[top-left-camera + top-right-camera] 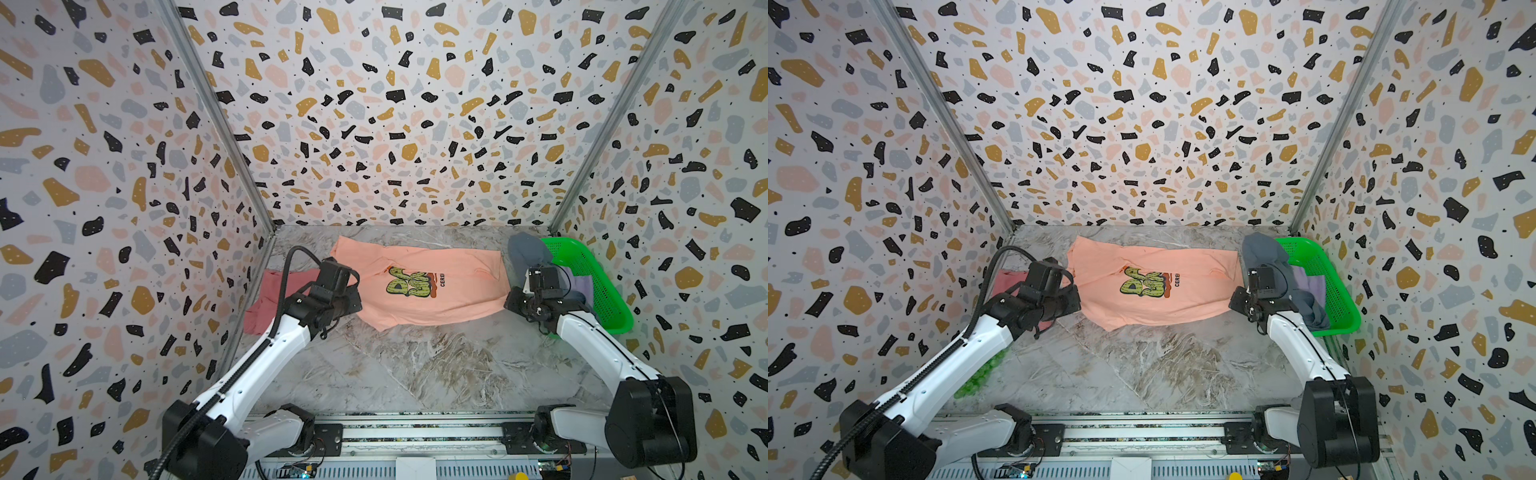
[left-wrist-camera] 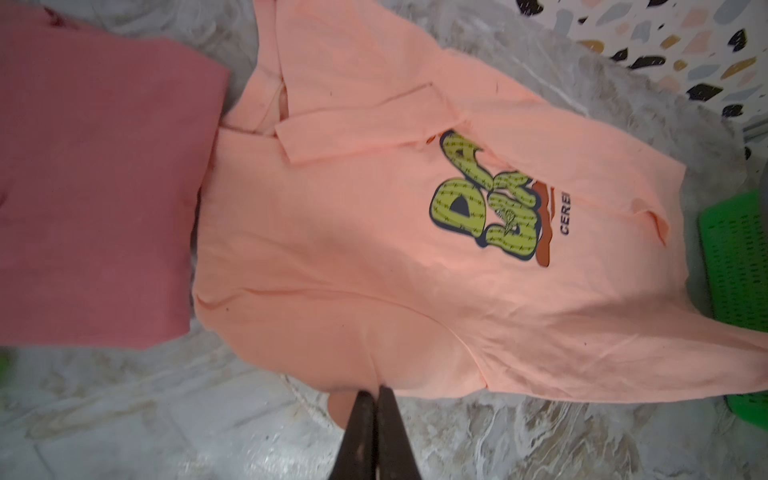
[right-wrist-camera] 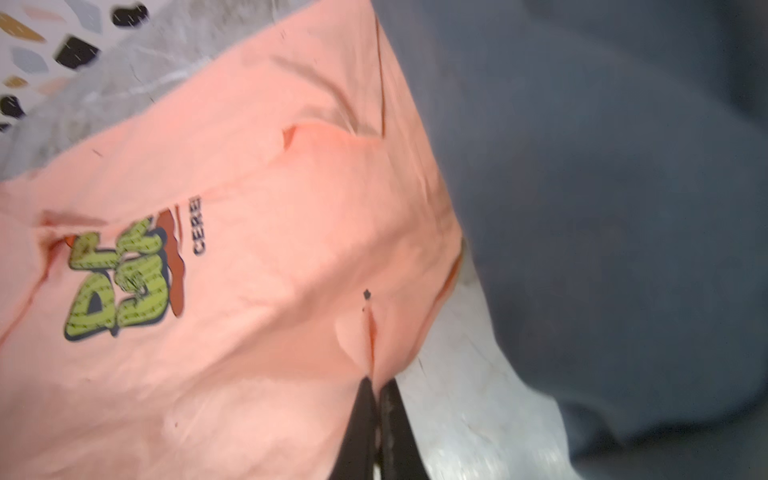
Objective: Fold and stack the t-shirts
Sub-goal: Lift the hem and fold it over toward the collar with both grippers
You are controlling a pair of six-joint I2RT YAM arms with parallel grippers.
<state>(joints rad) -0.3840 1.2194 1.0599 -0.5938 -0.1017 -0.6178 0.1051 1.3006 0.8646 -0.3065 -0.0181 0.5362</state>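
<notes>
The peach-orange t-shirt (image 1: 457, 303) is spread print-up across the far half of the surface (image 1: 415, 374), its length running from left to right. Its left end is clamped between the closed fingers of the left hand (image 2: 376, 395) — a small tab of fabric is seen poking out beside the fingertips in the left wrist view. Its right end is pinched by the right hand (image 3: 377, 388), whose fingers are pressed together on a raised crease of the cloth. One sleeve is folded over onto the chest, beside the green lettering.

The rose-red t-shirt (image 1: 266, 299) is laid folded at the left edge of the surface, just beside the peach one, and is partly hidden by the left arm in both top views. The green basket (image 1: 602, 282) is set at the far right corner; the blue-grey t-shirt (image 1: 525, 249) is draped over its rim and hangs beside the right hand, and the lavender t-shirt (image 1: 1308, 284) is seen inside it. A cluster of green balls (image 1: 980, 374) is visible at the left edge, under the left arm.
</notes>
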